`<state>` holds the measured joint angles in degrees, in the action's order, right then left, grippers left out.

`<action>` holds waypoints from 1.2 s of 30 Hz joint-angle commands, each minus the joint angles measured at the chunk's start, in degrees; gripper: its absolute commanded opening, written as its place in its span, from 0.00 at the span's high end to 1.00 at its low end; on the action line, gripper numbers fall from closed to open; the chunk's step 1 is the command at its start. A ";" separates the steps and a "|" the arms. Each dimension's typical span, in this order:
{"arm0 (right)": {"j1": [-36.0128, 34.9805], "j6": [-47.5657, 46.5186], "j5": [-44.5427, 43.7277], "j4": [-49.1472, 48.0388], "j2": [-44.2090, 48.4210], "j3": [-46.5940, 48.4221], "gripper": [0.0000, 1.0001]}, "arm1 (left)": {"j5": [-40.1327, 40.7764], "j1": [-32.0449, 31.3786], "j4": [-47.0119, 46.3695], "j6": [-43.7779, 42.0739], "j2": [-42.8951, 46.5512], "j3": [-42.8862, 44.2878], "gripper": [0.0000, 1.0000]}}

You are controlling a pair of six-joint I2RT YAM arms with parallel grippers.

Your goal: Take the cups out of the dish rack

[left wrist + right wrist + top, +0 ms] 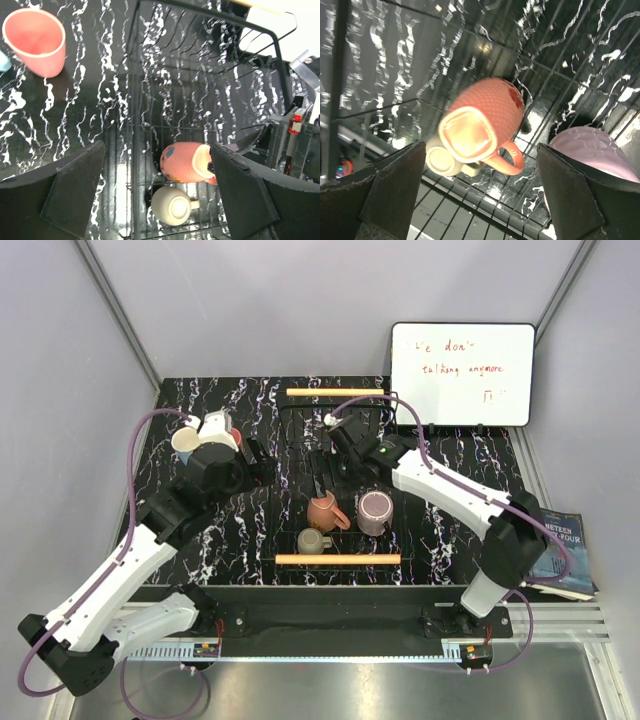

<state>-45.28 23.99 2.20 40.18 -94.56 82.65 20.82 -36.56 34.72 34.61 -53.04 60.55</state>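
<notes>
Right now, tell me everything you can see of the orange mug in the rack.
The orange mug looks like glazed ceramic: terracotta outside with fine dots and a red mark, pale inside, one loop handle. It stands somewhat tilted on the wires of the dish rack, ungripped, beside the small pale mug and the mauve mug.

terracotta cup (pixel 480 125) blurred, mauve cup (pixel 587 145) half hidden by fingers (pixel 590 200)

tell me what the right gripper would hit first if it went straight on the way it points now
Most likely the terracotta orange cup, tilted in the dish rack and centred between the open fingers of the right gripper. The olive-grey cup and mauve cup sit off to the sides. Depth is unclear.
</notes>
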 commanded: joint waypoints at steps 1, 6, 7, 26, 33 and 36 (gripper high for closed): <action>-0.60 -0.17 -1.85 -0.80 -2.02 -0.91 0.02 | 2.30 -0.36 -0.71 1.07 1.89 -1.84 0.08; -1.66 0.01 -0.79 -2.65 -4.74 -0.74 0.02 | 1.33 -0.53 -0.62 1.34 1.00 -2.11 0.08; -1.83 -0.17 -0.62 -2.92 -5.19 -0.65 0.02 | 1.42 -0.62 -0.62 1.34 1.00 -2.19 0.08; -4.56 1.41 0.70 -4.32 -8.97 -2.67 0.41 | 0.72 -0.97 -0.62 1.51 -0.05 -4.13 0.08; -4.73 2.11 -0.79 -4.32 -7.74 -3.29 1.00 | 0.71 -0.89 -0.62 1.60 -0.05 -4.57 0.09; -4.73 2.03 -1.23 -4.32 -7.13 -3.20 1.00 | 0.89 -0.97 -0.62 1.60 -0.14 -4.57 0.09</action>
<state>-49.10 24.97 1.45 36.05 -103.18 80.55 21.23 -37.19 36.34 35.90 -53.10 56.45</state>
